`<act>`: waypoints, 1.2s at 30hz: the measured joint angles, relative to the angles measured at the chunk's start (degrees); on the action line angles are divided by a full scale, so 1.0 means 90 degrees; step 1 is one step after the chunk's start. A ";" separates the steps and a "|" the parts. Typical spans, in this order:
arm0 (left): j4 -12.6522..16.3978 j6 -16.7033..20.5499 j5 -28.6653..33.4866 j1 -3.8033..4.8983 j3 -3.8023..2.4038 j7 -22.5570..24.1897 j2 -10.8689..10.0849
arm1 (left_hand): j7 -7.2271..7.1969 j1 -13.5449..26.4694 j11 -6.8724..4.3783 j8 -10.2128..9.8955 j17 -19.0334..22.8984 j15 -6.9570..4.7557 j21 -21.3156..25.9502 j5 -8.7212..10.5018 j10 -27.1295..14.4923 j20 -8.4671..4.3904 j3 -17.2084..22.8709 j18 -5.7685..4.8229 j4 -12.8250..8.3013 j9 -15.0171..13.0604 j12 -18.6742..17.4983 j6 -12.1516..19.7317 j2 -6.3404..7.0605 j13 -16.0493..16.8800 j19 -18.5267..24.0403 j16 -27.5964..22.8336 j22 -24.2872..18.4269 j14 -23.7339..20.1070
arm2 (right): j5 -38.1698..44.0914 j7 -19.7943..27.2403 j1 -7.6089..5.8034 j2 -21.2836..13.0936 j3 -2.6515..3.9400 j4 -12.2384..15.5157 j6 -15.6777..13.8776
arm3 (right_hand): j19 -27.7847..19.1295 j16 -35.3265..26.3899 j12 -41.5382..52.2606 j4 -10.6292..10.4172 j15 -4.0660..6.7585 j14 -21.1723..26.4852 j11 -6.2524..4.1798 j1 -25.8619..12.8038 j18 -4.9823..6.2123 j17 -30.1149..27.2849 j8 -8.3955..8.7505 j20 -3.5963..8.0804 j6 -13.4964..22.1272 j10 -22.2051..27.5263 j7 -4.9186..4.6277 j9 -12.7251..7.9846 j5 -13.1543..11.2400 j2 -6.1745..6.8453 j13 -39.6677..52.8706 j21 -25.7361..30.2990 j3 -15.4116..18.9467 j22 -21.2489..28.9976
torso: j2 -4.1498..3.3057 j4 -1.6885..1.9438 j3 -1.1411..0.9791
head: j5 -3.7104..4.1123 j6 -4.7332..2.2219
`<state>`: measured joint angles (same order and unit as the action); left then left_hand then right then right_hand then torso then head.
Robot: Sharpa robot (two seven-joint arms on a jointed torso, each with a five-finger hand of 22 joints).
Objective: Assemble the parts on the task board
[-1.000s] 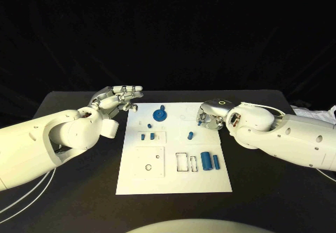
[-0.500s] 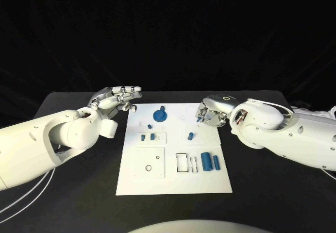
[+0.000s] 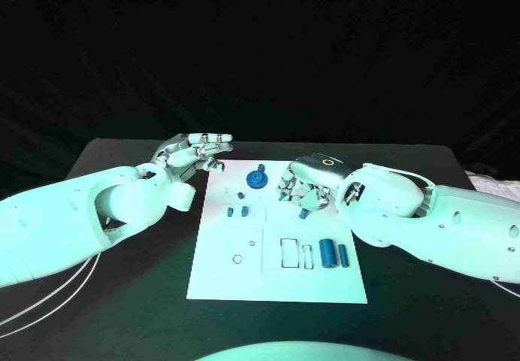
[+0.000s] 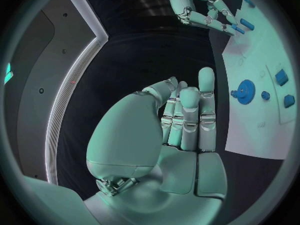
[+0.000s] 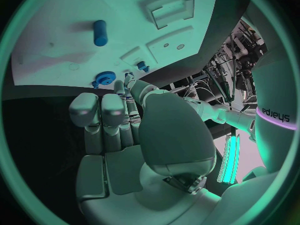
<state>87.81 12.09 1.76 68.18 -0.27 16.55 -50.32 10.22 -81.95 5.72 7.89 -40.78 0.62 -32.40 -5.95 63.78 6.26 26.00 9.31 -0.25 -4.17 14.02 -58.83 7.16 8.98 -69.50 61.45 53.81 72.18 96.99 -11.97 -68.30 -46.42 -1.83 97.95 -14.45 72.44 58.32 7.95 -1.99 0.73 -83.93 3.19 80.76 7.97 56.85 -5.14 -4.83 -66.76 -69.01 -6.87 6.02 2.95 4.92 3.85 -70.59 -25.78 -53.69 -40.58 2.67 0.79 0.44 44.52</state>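
So the right hand (image 3: 303, 188) has moved in over the white rectangular task board (image 3: 222, 278) compared to a second ago; it was out by the board's right edge, now it hangs above the upper middle, fingers curled downward near a small blue peg (image 3: 303, 213). It's pinching another one. The left hand (image 3: 198, 153) is still parked off the top-left corner, fingers straight and held together, holding nothing. The blue toothed gear (image 3: 257, 179) sits near the top, and the big blue cylinder (image 3: 328, 254) lies lower right. Looks like a placement is coming.
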 measured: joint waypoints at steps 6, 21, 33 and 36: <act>0.0012 -0.0010 -0.0002 -0.0004 0.0000 -0.0004 0.0021 | 0.0000 0.0000 0.0000 0.0000 0.0005 0.0014 0.0000 0.0000 0.0000 0.0000 0.0000 0.0000 0.0000 0.0000 0.0017 0.0000 0.0000 0.0000 0.0000 0.0000 0.0000 -0.0013 | 0.0233 -0.0044 0.0202 0.0332 -0.0036 0.0069 0.0017 | 0.0023 0.0024 -0.0009 0.0000 0.0000 0.0000 0.0000 -0.0010 0.0000 0.0005 0.0018 -0.0023 0.0003 0.0000 0.0000 0.0001 0.0000 -0.0010 0.0000 0.0000 0.0000 -0.0010 | -0.0005 -0.0007 -0.0002 | -0.0197 0.0056; 0.0063 -0.0054 -0.0004 -0.0026 0.0001 -0.0024 0.0054 | 0.0022 0.0026 0.0000 0.0000 0.0008 0.0023 0.0000 0.0000 0.0000 0.0000 0.0000 0.0000 0.0000 -0.0001 0.0023 0.0023 -0.0026 0.0006 0.0000 0.0000 -0.0006 -0.0021 | 0.0618 -0.0088 0.0622 0.0704 -0.0116 0.0107 0.0300 | 0.0023 0.0023 -0.0031 0.0000 0.0000 0.0000 0.0024 -0.0010 0.0000 -0.0009 0.0038 -0.0023 0.0020 0.0024 0.0001 0.0002 0.0000 -0.0010 0.0001 0.0000 0.0000 0.0006 | -0.0006 -0.0002 0.0009 | -0.0454 0.0169; 0.0040 -0.0067 -0.0005 -0.0029 0.0001 -0.0048 0.0094 | 0.0010 0.0026 0.0001 -0.0028 0.0008 0.0023 0.0000 0.0000 -0.0047 0.0000 -0.0018 0.0000 -0.0018 0.0012 0.0070 0.0079 -0.0026 0.0015 0.0000 0.0000 -0.0014 -0.0021 | 0.0633 -0.0078 0.0689 0.0778 -0.0120 0.0042 0.0471 | 0.0023 0.0023 -0.0031 0.0001 0.0000 0.0000 0.0024 -0.0054 0.0000 -0.0017 0.0007 -0.0023 0.0038 0.0024 0.0003 0.0004 0.0000 0.0000 -0.0005 0.0000 0.0000 0.0024 | -0.0004 0.0000 0.0012 | -0.0497 0.0236; 0.0042 -0.0067 -0.0005 -0.0029 0.0001 -0.0052 0.0099 | 0.0010 0.0026 0.0000 -0.0028 0.0008 0.0023 0.0000 0.0000 -0.0046 0.0000 -0.0017 0.0001 -0.0018 0.0012 0.0070 0.0079 -0.0026 0.0015 0.0000 0.0000 -0.0014 -0.0021 | 0.0633 -0.0075 0.0695 0.0822 -0.0121 0.0009 0.0498 | 0.0023 0.0023 -0.0031 0.0001 0.0000 0.0000 0.0024 -0.0070 0.0000 -0.0017 0.0008 -0.0023 0.0040 0.0024 0.0002 0.0005 0.0000 -0.0017 -0.0005 0.0000 0.0000 0.0024 | -0.0011 0.0001 0.0009 | -0.0507 0.0251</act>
<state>88.19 11.48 1.72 67.92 -0.26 16.08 -49.43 10.31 -81.71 5.73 7.64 -40.71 0.83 -32.40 -5.95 63.36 6.26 25.84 9.32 -0.41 -4.07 14.65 -58.12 6.92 9.11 -69.50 61.45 53.69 71.99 102.69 -12.64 -62.05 -39.02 -2.92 98.03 -9.96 72.65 58.53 7.66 -1.99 0.73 -83.93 3.40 80.13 7.97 56.70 -5.08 -5.03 -66.40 -68.79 -6.85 6.07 2.94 4.77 3.81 -70.58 -25.77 -53.47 -40.68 2.68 0.87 -4.12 46.79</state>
